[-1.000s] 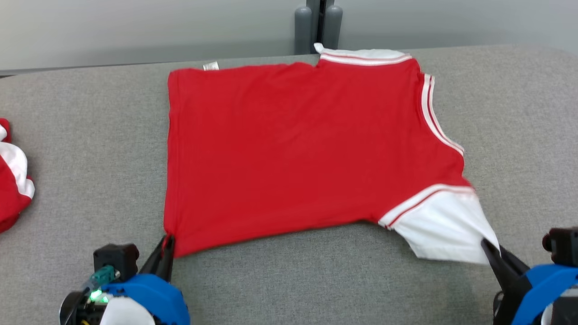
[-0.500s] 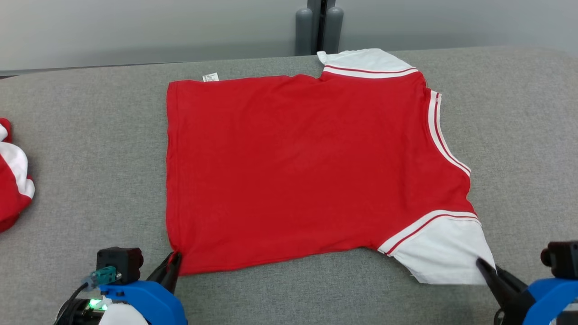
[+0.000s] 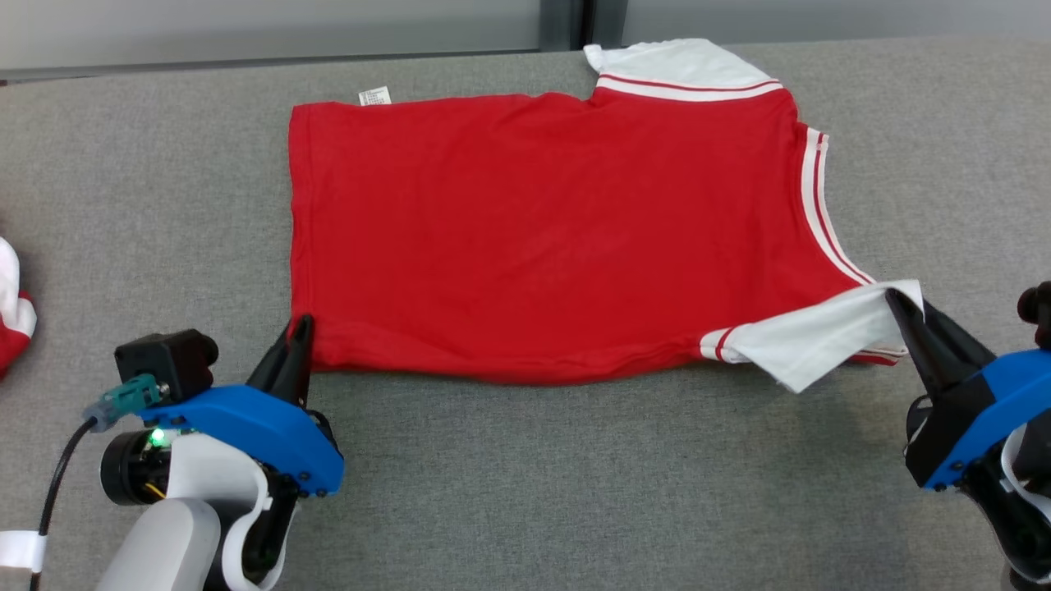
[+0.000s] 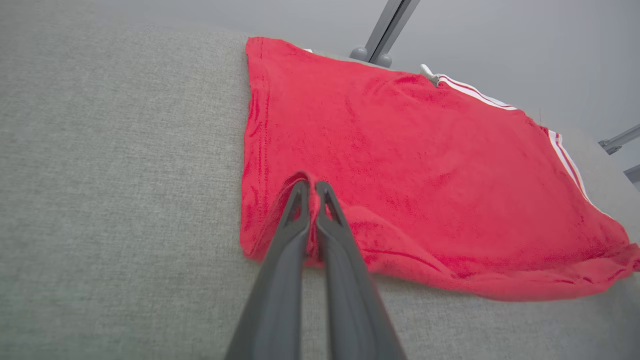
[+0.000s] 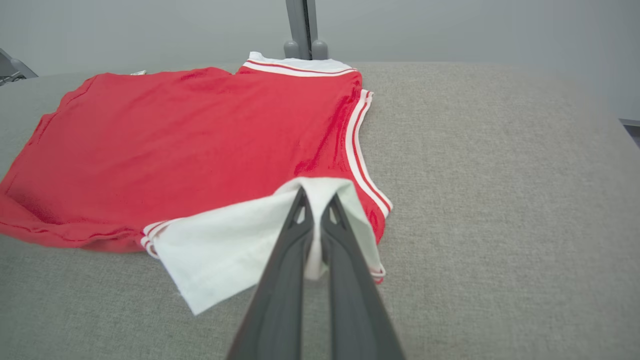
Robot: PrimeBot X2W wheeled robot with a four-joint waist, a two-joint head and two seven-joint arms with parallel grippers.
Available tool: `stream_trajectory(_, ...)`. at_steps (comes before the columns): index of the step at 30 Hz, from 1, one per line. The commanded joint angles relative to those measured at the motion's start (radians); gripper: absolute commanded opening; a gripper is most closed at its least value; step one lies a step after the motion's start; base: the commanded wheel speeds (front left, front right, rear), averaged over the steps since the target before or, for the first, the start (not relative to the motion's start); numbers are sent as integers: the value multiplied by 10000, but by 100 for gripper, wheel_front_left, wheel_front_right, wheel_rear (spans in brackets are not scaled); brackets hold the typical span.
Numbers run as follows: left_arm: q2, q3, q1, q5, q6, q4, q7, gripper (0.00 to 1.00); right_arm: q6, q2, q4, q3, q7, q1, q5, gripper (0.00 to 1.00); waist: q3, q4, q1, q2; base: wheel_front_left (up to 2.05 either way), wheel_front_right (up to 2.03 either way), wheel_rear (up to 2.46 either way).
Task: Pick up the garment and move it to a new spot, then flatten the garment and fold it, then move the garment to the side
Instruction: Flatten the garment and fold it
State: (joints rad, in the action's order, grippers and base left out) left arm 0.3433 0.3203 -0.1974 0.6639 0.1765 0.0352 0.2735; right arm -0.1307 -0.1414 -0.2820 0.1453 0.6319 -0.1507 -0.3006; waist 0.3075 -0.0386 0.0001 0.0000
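Flat on table [image 3: 575,492], ahead of left gripper [image 3: 300,328] and right gripper [image 3: 895,300]: garment [image 3: 542,238]. Near corner in the former, sleeve [image 3: 813,341] in the latter. Far to left gripper's left: another cloth [image 3: 12,320].

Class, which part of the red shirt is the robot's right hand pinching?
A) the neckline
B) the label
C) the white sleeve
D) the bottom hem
C: the right hand is shut on the white sleeve of the shirt.

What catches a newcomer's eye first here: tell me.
A red T-shirt lies spread across the middle of the grey padded table. The left gripper is shut on its near hem corner, and the right gripper is shut on the near white sleeve, raised off the table.
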Motion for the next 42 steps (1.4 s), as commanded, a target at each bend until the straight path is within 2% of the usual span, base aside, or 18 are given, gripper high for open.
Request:
stream_trajectory(1, -17, -85, -193, 6, -3, -75, -115, 0, -1, -78, 41, 0, -94, -213, -35, 0, 133, 107, -1, 0, 0, 0, 0)
stream_trajectory(8, -533, -158, -1059, -15, -182, -1349, -955, 0, -1, -347, 1015, -266, -716, -1311, -70, 0, 573, 252, -1, 0, 0, 0, 0)
stream_trajectory(19, -833, 22, -1787, -109, -431, -2460, -1397, 0, -1, -912, 2230, -616, -1887, -2428, 95, 0, 756, 478, -1, 0, 0, 0, 0)
stream_trajectory(20, -847, 31, -1835, -121, -435, -2510, -1453, 27, -1, -948, 2325, -632, -2000, -2493, 108, 0, 757, 502, -1, 0, 0, 0, 0)
stream_trajectory(21, -857, 47, -1866, -133, -454, -2571, -1471, 61, -1, -995, 2436, -681, -2126, -2545, 114, 8, 753, 528, -1, 0, 0, 0, 0)
stream_trajectory(22, -879, 66, -1898, -142, -471, -2634, -1518, 100, -1, -1029, 2532, -709, -2285, -2618, 125, 42, 746, 552, -1, 0, 0, 0, 0)
stream_trajectory(23, -898, 101, -1936, -153, -501, -2697, -1525, 100, -1, -1028, 2624, -704, -2466, -2699, 106, 100, 733, 577, -1, 0, 0, 0, 0)
stream_trajectory(28, -998, 284, -1875, -178, -633, -2873, -1728, 100, -1, -1093, 3017, -932, -3267, -2859, 83, 100, 523, 679, -1, 0, 0, 0, 0)
stream_trajectory(32, -978, 374, -1572, -333, -685, -2959, -2086, 100, -1, -1080, 3184, -899, -3509, -2534, 11, 100, 255, 705, -1, 0, 0, 0, 0)
stream_trajectory(42, -901, 691, -1432, -815, -537, -3673, -2619, 100, -1, -325, 3493, 112, -2394, -1217, 292, 100, -24, 480, -1, 0, 0, 0, 0)
